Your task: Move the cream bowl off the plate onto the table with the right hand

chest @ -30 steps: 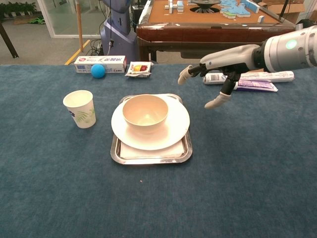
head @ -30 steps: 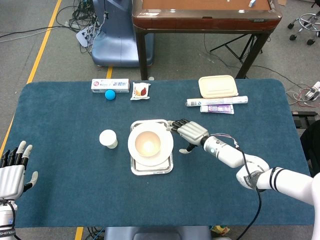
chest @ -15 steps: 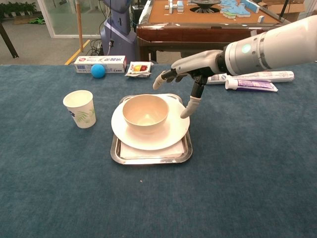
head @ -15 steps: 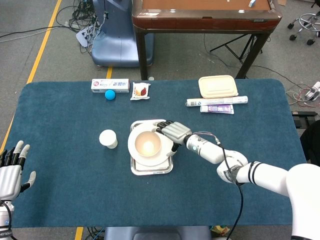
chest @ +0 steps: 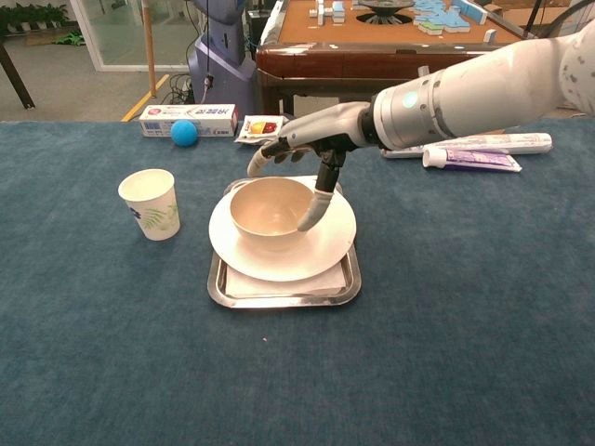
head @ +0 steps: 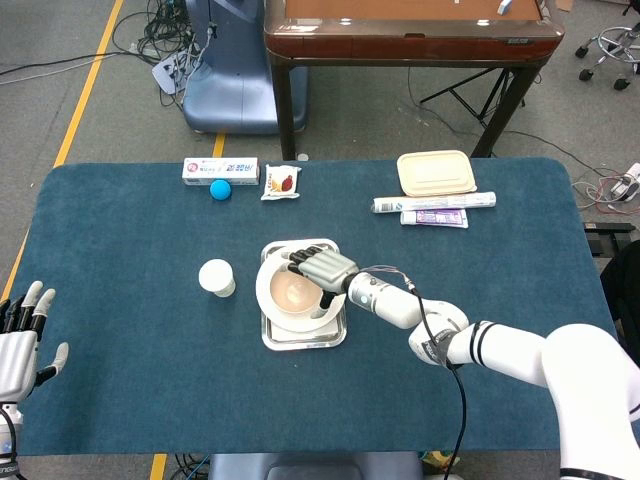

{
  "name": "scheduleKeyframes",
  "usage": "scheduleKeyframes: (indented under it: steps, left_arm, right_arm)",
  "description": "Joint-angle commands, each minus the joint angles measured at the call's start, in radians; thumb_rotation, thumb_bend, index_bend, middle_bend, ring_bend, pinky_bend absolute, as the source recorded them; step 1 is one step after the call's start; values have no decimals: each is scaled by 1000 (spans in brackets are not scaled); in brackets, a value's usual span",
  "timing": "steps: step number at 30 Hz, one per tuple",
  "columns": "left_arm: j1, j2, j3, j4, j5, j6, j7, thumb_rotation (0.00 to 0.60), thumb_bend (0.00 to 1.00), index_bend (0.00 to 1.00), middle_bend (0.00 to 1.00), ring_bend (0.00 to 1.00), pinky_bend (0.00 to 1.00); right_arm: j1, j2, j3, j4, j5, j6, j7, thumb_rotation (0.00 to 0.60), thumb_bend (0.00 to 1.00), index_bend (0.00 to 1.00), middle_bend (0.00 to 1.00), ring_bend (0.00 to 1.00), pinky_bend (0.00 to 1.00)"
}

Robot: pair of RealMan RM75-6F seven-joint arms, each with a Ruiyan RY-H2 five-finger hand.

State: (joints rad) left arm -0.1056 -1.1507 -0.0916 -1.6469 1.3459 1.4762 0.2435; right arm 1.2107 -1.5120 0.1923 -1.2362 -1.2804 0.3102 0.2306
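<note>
Over the cream bowl point(chest: 271, 211), on the plate point(chest: 327, 243): right hand point(chest: 311, 149) spread, holding nothing, thumb down beside the bowl's right wall.
Risks: thumb shoving bowl sideways, dragging plate on steel tray point(chest: 284, 293); smooth rim slipping from a shallow pinch. Left hand point(head: 18, 345) open, idle at desk point(chest: 465, 307) edge. Carton point(chest: 188, 118) print unreadable.

A glossy cream bowl point(chest: 271, 206) sits on a smooth white plate point(chest: 325, 243) over a shiny metal tray point(chest: 284, 295); matt blue cloth covers the bench point(chest: 465, 307) beside a paper cup point(chest: 151, 203).
</note>
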Motion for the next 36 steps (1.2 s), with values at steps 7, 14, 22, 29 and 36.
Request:
scheduleKeyframes:
  steps: [7, 14, 22, 29, 36]
  left_arm:
    - [5, 9, 0, -8, 9, 9, -11, 600, 357, 0, 0, 0, 0]
    - [5, 17, -1, -15, 9, 8, -14, 600, 357, 0, 0, 0, 0]
    - [7, 30, -1, -24, 9, 5, -25, 600, 358, 0, 0, 0, 0]
    - [5, 25, 0, -25, 9, 0, -19, 600, 358, 0, 0, 0, 0]
    - [7, 12, 2, 0, 12, 3, -26, 600, 357, 0, 0, 0, 0]
  right_arm:
    - [19, -41, -3, 50, 9, -22, 4, 600, 128, 0, 0, 0, 9]
    - [34, -68, 5, 83, 1, -38, 19, 600, 129, 0, 0, 0, 9]
    - [48, -104, 12, 125, -18, -50, 40, 600, 130, 0, 0, 0, 9]
    - [43, -118, 8, 143, -39, -37, 52, 600, 171, 0, 0, 0, 9]
    - [26, -111, -1, 134, -67, -4, 65, 600, 264, 0, 0, 0, 9]
